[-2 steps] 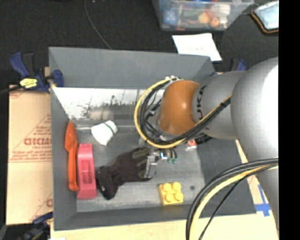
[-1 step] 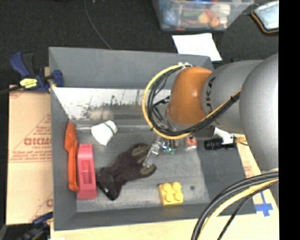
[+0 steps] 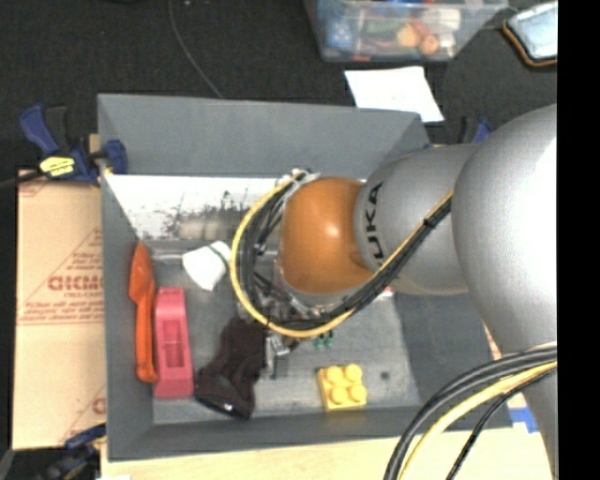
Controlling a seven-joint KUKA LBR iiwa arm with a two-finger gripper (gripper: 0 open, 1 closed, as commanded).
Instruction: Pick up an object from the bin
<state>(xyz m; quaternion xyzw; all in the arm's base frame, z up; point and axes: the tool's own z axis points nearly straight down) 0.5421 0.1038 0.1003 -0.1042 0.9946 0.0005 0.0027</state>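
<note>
Looking into your grey bin (image 3: 244, 141), you've got an orange spatula (image 3: 142, 309) and a pink block (image 3: 172, 342) side by side along the left wall, a white piece (image 3: 204, 265) near the back, a yellow studded brick (image 3: 341, 385) up front and a dark floppy thing (image 3: 232, 370) front-middle. The gripper (image 3: 275, 354) sits low at that dark floppy thing's right edge, under the arm's orange cover (image 3: 319, 234), and you honestly can't tell how wide it's set.

Black surface (image 3: 234, 47) surrounds the grey bin (image 3: 253, 141), thin dark cable (image 3: 193, 58) crosses it, clear plastic box (image 3: 394, 28) of colourful bits and white paper sheet (image 3: 389, 91) sit at top, pale wooden edge (image 3: 281, 461) below.
</note>
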